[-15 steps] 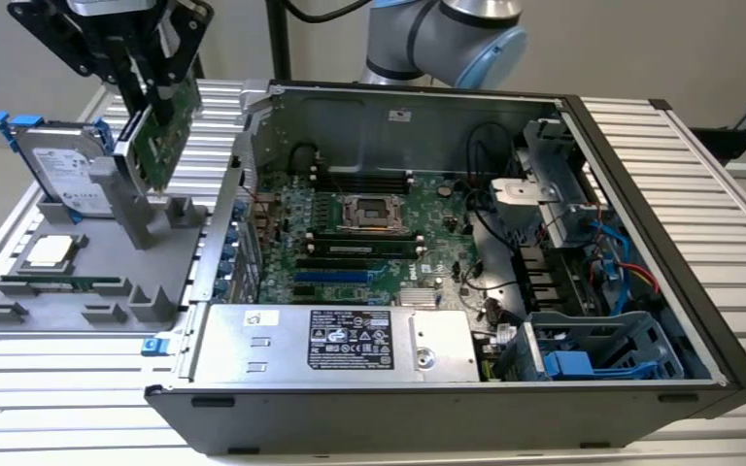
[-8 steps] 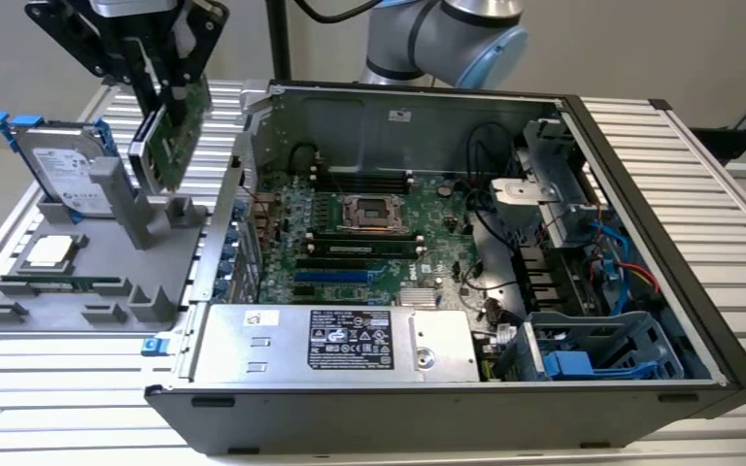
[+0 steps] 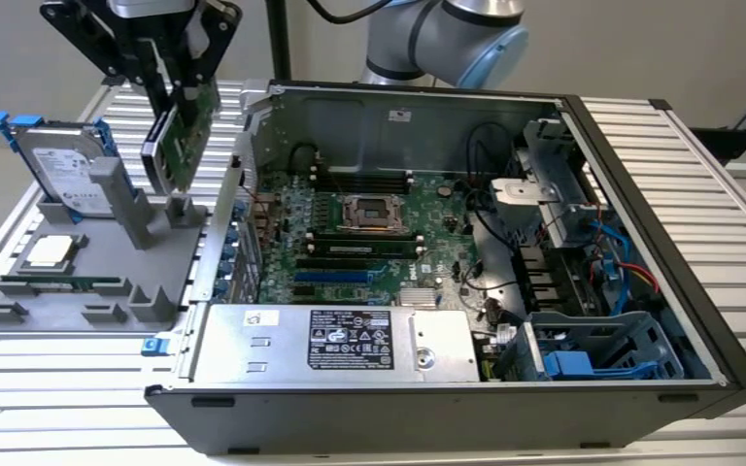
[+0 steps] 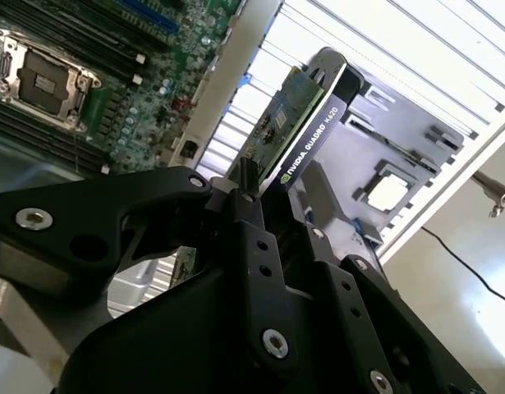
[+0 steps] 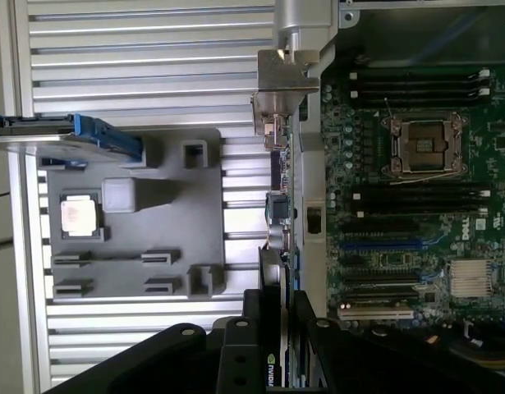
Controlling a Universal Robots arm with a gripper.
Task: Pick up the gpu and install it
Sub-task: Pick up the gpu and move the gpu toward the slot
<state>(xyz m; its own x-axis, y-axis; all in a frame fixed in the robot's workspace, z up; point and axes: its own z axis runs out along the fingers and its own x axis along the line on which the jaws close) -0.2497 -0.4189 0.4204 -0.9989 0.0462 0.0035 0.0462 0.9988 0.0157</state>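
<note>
Above gray fixture (image 3: 73, 309), 9 o'clock of case (image 3: 477, 413), hand (image 3: 176, 97) clamped gpu (image 3: 182, 141); upright carry over sidewall judged essential.

Case wall (image 3: 224, 228) sits right between gpu (image 3: 183, 136) and board (image 3: 285, 225); slots (image 3: 334, 277) past it look clear, open air above.
</note>
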